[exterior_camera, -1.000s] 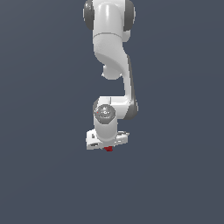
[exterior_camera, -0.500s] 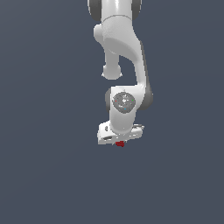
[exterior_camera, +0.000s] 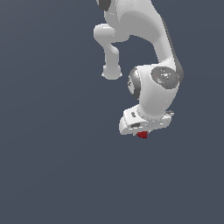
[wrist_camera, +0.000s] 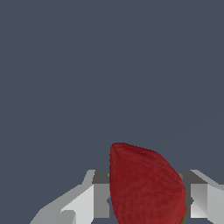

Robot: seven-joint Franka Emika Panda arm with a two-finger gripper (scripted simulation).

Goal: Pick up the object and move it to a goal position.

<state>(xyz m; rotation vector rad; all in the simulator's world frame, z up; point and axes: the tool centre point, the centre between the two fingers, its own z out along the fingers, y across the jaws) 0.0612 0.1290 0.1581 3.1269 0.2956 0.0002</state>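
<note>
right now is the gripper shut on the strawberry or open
Shut on it: in the wrist view the strawberry sits between the gripper fingers, and the exterior view shows it held under the gripper.

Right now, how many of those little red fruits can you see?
1. The strawberry sits between the gripper's fingers, just poking out below the white hand in the exterior view. No others show, though the arm could hide something behind it.

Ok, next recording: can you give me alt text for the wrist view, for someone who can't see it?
A dark-red strawberry-like object fills the lower middle of the frame, held between the two grey-white fingers of the end effector, one on each side of it. Everything else in the picture is a plain dark blue-grey background.
</note>
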